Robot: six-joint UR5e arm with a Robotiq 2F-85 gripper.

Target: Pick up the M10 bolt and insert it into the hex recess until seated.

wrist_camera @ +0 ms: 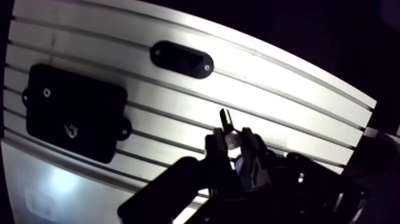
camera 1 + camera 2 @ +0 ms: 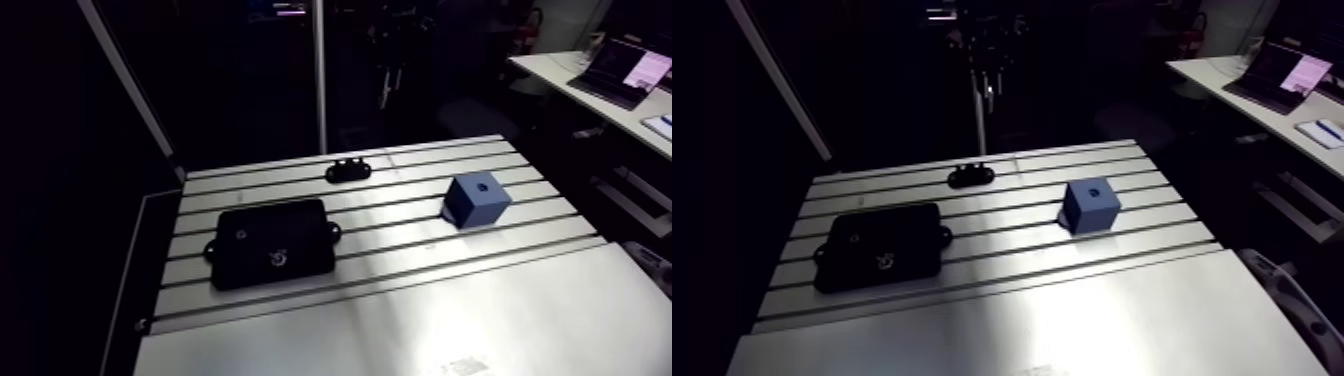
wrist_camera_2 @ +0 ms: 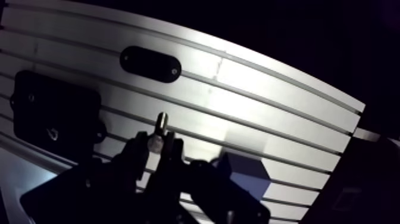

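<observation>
I'm holding the bolt [image 1: 225, 121] pinched in the gripper [image 1: 232, 140]. The fingers [image 1: 214, 149] are closed most of the way and are pressing on its head end, so the threaded shank is sticking out ahead of the fingertips, clear of the metal below. Gripping it that way is leaving the shank free, and I take that to be the end that must go in first.

The blue block [image 3: 243, 171] is lying under the gripper and slightly off to one side, partly hidden by the finger bodies in the wrist view. In the arm view its top face is showing a dark hole [image 2: 482, 186], which I'm reading as the recess, though I cannot make out its shape from here. The bolt is not over that hole yet, and it is pointing down toward the table, so I'm expecting a move across before any insertion.

A flat black plate [image 1: 74, 112] is sitting ahead of the fingers and well off to the side. A small black bracket [image 1: 181, 59] is lying farther ahead, apart from everything else.

All of this is resting on the slotted table [image 1: 286, 101], whose grooves are running across the gripper's line of approach. Past the table's edges everything is falling into darkness.
</observation>
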